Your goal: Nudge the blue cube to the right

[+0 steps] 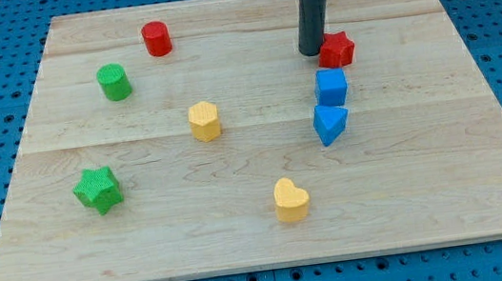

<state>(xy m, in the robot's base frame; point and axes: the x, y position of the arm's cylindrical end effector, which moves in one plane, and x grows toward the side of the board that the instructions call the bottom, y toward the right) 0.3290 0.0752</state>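
Note:
The blue cube sits right of the board's middle. A blue triangular block lies just below it, touching or nearly touching. A red star lies just above the cube. My tip rests on the board at the red star's left side, touching or almost touching it, and up and slightly left of the blue cube.
A red cylinder and a green cylinder stand at the upper left. A yellow hexagonal block is near the middle. A green star is at the lower left. A yellow heart lies near the bottom. All sit on the wooden board.

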